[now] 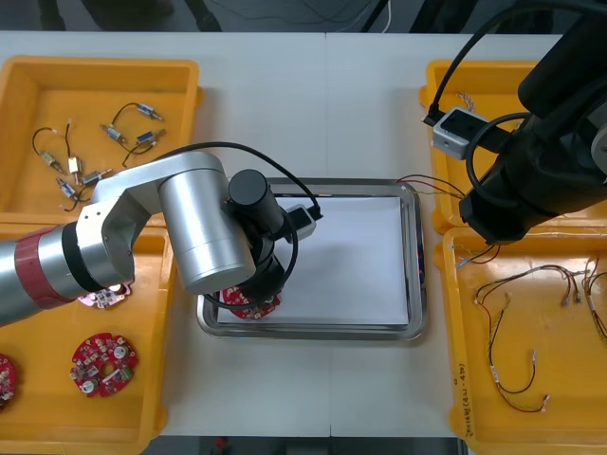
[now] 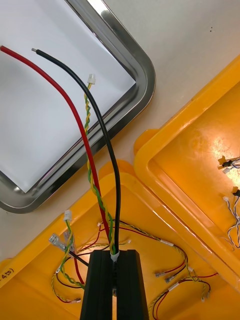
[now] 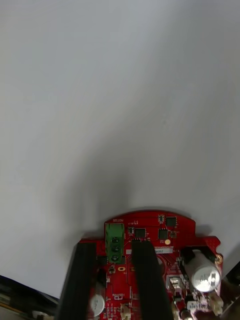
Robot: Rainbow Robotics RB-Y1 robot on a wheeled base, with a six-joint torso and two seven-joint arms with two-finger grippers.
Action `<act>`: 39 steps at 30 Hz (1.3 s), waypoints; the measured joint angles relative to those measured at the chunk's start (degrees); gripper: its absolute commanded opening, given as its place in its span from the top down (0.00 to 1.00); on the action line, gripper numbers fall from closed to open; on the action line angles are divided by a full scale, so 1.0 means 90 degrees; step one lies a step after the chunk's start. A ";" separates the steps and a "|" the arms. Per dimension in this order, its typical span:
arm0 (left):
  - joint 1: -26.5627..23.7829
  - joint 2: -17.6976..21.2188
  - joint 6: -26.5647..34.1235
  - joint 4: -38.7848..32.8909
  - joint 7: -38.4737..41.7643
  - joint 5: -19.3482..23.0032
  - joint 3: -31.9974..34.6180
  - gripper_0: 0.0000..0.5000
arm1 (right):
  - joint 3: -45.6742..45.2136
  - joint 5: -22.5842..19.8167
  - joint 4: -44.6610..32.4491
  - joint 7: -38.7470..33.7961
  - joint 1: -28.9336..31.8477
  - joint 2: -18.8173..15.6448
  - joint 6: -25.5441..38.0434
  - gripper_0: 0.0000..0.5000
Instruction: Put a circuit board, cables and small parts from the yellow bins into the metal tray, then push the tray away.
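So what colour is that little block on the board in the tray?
Green; the circuit board's block shows best in left wrist view.

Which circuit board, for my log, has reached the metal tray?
The circuit board under the open left pincer at the tray's near-left corner; the others lie in the left near yellow bin.

left arm (image 1: 180, 223): silver, red band, black cable | right arm (image 1: 545, 156): black | right hand (image 2: 116, 256): black fingers

Lt table (image 1: 322, 95) w/ dark floor (image 1: 266, 13) beyond.
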 measured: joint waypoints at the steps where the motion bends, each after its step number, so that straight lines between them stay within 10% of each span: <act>1: 0.0000 0.0001 0.0000 0.0000 0.0003 -0.0003 0.0000 0.20 | 0.0000 0.0001 0.0000 0.0000 0.0000 0.0000 0.0000 1.00; 21: 0.0000 0.0080 0.0001 -0.0118 0.0096 -0.0094 -0.0012 0.18 | 0.0000 0.0002 0.0000 0.0000 0.0000 0.0000 0.0000 1.00; 39: 0.0000 0.0119 0.2015 -0.0739 0.0104 0.1504 0.2303 0.00 | 0.0237 -0.0087 0.0259 0.0395 -0.0394 0.0725 0.0001 1.00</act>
